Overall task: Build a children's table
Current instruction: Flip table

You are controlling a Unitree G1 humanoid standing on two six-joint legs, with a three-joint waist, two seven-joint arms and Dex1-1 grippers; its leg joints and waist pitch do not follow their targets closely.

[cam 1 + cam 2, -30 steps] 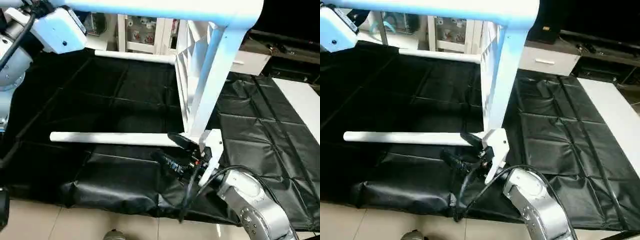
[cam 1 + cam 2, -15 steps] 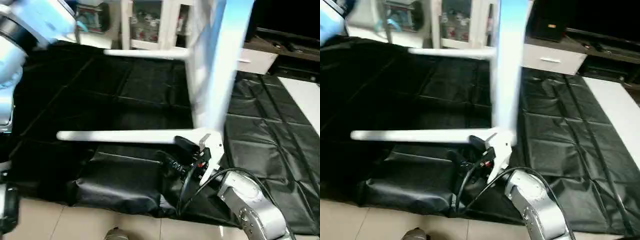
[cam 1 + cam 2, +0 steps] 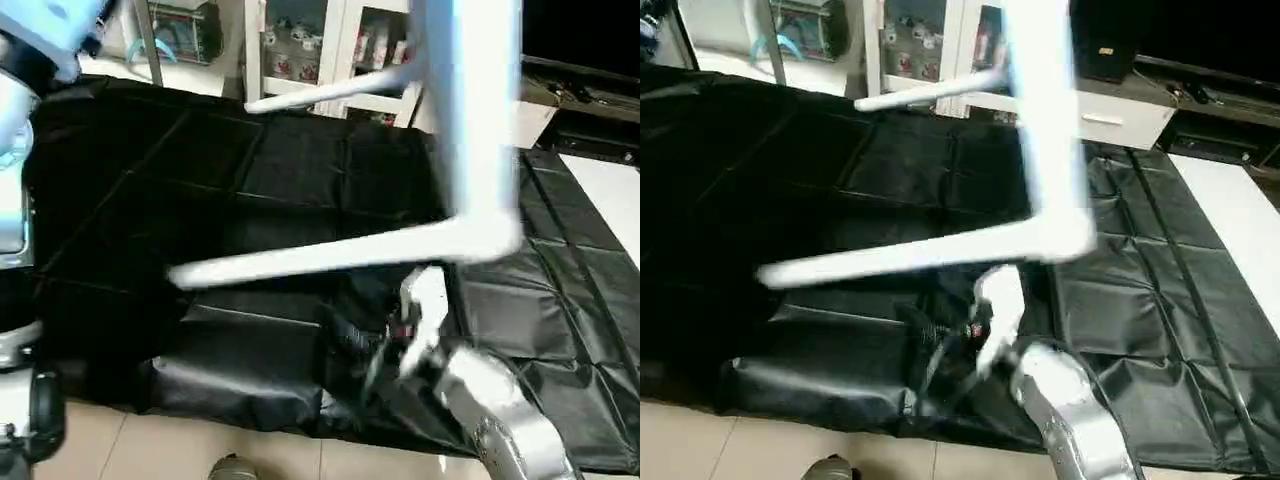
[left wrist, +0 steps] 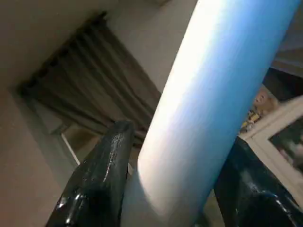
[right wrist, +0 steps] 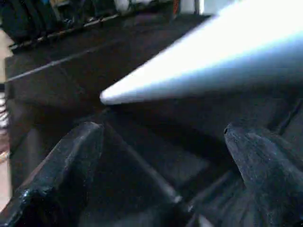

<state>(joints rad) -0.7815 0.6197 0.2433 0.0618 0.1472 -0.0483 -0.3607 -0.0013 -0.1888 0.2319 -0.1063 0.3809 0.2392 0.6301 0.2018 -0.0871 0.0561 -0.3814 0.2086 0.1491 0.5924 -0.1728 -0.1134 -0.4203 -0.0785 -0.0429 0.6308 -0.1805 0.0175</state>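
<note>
White children's table, black creased table cover, silver forearm.

Work surface draped in a creased black cover, its front edge hanging over a beige tiled floor. Behind it, a white glass-fronted cabinet; beside that, a low white drawer unit.

No readable text, label, brand, number or sign on anything.
</note>
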